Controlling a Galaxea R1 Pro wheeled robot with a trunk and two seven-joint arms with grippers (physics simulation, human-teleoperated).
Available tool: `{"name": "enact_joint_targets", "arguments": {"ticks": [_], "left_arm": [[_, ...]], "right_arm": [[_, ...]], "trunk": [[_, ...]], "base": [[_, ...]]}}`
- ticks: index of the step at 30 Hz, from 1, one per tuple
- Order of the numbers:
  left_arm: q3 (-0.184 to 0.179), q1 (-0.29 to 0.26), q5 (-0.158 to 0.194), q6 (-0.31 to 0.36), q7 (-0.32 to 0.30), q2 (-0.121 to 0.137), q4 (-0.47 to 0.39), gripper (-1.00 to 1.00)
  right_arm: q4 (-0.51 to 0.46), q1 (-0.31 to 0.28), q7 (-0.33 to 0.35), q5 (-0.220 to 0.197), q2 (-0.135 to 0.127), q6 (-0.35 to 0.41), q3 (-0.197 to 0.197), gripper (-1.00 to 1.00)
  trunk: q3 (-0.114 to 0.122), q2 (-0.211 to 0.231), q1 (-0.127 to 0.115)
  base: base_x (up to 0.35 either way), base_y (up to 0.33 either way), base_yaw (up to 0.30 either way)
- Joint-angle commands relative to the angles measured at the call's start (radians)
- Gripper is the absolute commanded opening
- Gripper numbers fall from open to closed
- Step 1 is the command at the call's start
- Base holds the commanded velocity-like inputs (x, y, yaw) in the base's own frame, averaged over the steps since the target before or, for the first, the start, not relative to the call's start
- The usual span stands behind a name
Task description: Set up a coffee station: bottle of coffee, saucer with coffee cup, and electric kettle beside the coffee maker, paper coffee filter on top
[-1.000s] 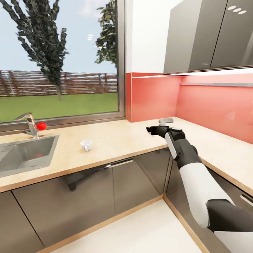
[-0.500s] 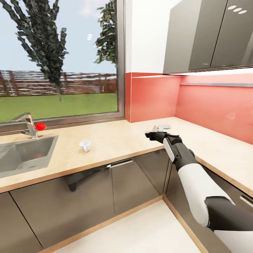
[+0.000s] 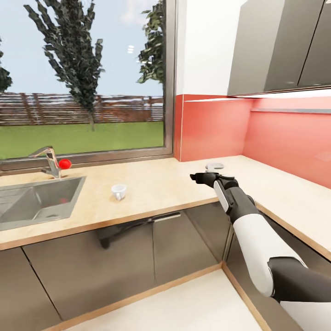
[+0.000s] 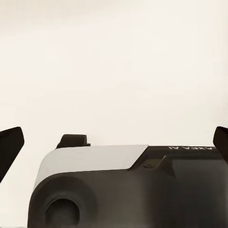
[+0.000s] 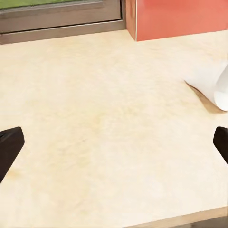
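Observation:
A small white coffee cup [image 3: 119, 191] stands upright on the beige countertop [image 3: 156, 184], between the sink and the corner. The white paper coffee filter lies on the counter near the red-backsplash corner; its edge shows in the right wrist view. My right gripper [image 3: 197, 177] hovers low over the counter just in front of the filter, open and empty, its dark fingertips [image 5: 9, 145] spread wide. My left gripper [image 4: 114, 147] is open too, fingertips [image 4: 10, 142] apart, facing my own grey and black body shell. Coffee maker, bottle, saucer and kettle are out of view.
A steel sink [image 3: 37, 202] with a faucet [image 3: 49, 161] and a red ball [image 3: 65, 163] sits at the left. The counter turns along the red backsplash [image 3: 285, 142] on the right. Grey wall cabinets [image 3: 285, 46] hang above, grey base cabinets [image 3: 138, 248] below.
The head view has panned, so the whole scene sits further right. My right gripper sank a little toward the counter one second ago and has stayed near the paper filter since.

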Motion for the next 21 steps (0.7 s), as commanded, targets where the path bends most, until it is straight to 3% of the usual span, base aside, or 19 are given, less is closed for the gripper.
{"name": "enact_joint_targets", "arguments": {"ticks": [1,10,21], "left_arm": [[0.003,0.0,0.0,-0.001,0.001,-0.001,-0.002,1.0],[0.003,0.0,0.0,-0.001,0.001,-0.001,-0.002,1.0],[0.003,0.0,0.0,-0.001,0.002,-0.001,-0.002,1.0]], "right_arm": [[-0.001,0.0,0.002,-0.001,0.0,0.005,0.0,1.0],[-0.002,0.0,0.002,-0.001,0.0,0.005,-0.001,1.0],[0.0,0.0,0.002,0.0,-0.003,0.004,0.0,1.0]], "trunk": [[-0.001,0.0,0.0],[-0.001,0.0,0.0],[-0.001,0.0,0.0]], "base": [[0.017,-0.014,0.263],[0.006,-0.04,0.127],[0.0,-0.239,-0.022]]}}
